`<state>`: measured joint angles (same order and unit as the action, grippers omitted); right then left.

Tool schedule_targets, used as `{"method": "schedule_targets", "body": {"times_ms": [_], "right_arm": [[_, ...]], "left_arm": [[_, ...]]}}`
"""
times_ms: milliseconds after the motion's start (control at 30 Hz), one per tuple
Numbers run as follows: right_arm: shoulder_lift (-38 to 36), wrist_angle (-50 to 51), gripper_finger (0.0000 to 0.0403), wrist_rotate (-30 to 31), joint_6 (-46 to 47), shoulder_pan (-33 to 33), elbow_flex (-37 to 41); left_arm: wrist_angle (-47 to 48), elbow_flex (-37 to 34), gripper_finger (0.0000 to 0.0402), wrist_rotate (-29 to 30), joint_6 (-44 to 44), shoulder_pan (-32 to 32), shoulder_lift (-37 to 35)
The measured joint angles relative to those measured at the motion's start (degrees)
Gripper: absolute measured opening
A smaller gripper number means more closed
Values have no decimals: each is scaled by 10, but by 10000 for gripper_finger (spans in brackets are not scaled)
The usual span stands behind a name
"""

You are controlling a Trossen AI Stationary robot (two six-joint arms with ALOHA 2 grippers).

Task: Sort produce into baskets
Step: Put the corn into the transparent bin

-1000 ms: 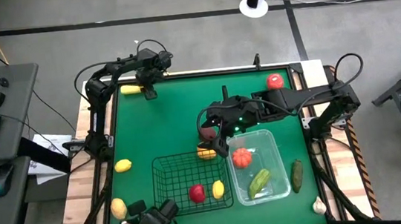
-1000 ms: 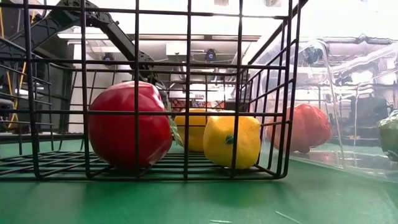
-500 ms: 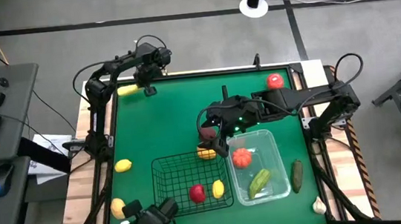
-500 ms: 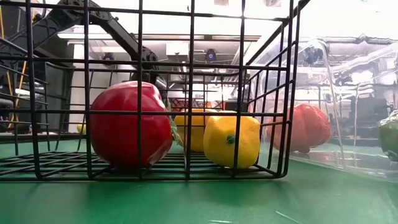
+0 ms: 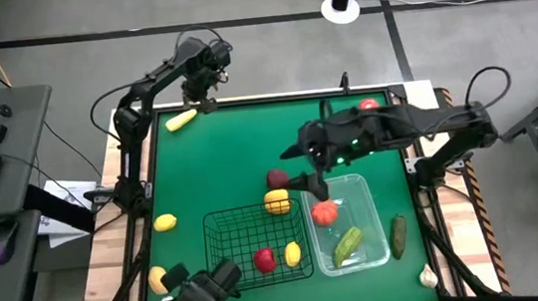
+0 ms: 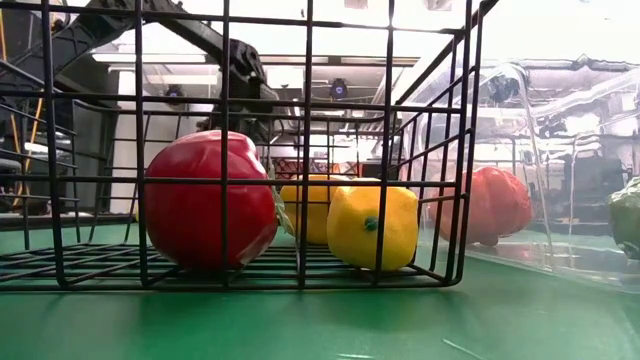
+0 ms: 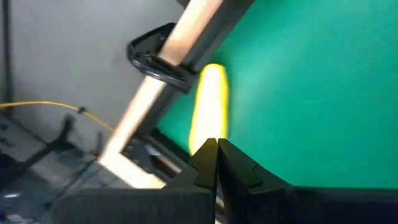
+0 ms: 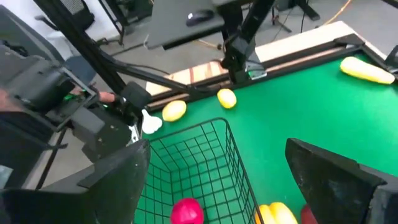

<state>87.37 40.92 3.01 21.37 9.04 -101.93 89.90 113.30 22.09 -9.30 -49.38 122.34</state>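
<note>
Your right claw (image 5: 307,163) released above the desk (image 5: 221,166) beyond the wire basket (image 5: 248,235), dark red fruit (image 5: 277,178) lying just outside it, your left claw (image 5: 204,89) clenched empty near the corn (image 5: 182,120).

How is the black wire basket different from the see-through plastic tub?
The black wire-mesh basket has open grid walls; the clear plastic tub has solid see-through walls. The basket holds a red fruit and a yellow one; the tub holds a red tomato and green cucumber. Both are rectangular, side by side.
</note>
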Motion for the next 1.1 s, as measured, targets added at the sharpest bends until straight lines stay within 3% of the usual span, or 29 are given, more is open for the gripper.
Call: {"method": "schedule_targets", "body": {"times_ms": [167,333,533,700,867,1100], "right_arm": [[-9,4,365,0,-7,0,0],[-7,10,365,5,-7,0,0],[-5,28,365,42,-4,5,0],[-5,26,365,71,-4,8,0],[-5,26,365,95,9,8,0],[-3,21,365,110,11,8,0]], "left_arm": [[1,-1,28,-25,28,-13,0],[0,-22,105,-41,32,-20,-3],[1,-126,208,-47,55,-36,-12],[-24,-227,269,-51,76,-49,-24],[-108,-291,303,-48,76,-61,-57],[-188,-302,310,10,36,-68,-89]]}}
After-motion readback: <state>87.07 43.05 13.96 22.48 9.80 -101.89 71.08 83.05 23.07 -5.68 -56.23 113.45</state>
